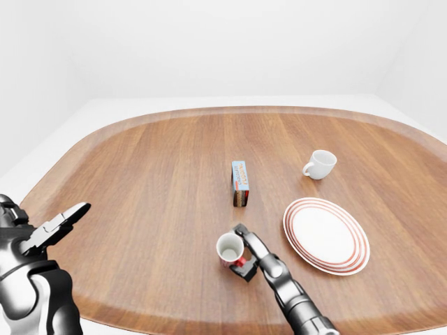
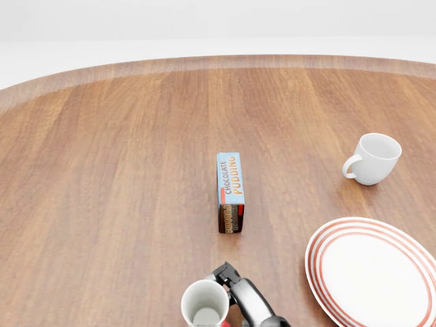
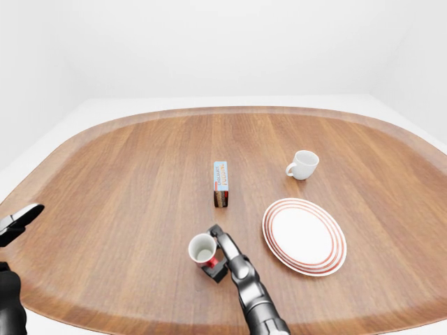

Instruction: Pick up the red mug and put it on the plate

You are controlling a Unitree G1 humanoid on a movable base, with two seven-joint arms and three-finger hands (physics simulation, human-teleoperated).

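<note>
Far left of the working hand, the robot's left hand (image 1: 59,227) hangs with fingers close together, holding nothing. Against the right hand (image 1: 246,255), whose fingers clasp it, stands the upright red ceramic mug with a white inside (image 1: 229,249). Just right of that hand lies the round white plate with red rings (image 1: 326,235).

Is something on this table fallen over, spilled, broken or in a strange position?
Nothing stands out. The red mug is upright at the right hand, the white mug and pudding box stand upright, and the plate lies flat and empty.
</note>
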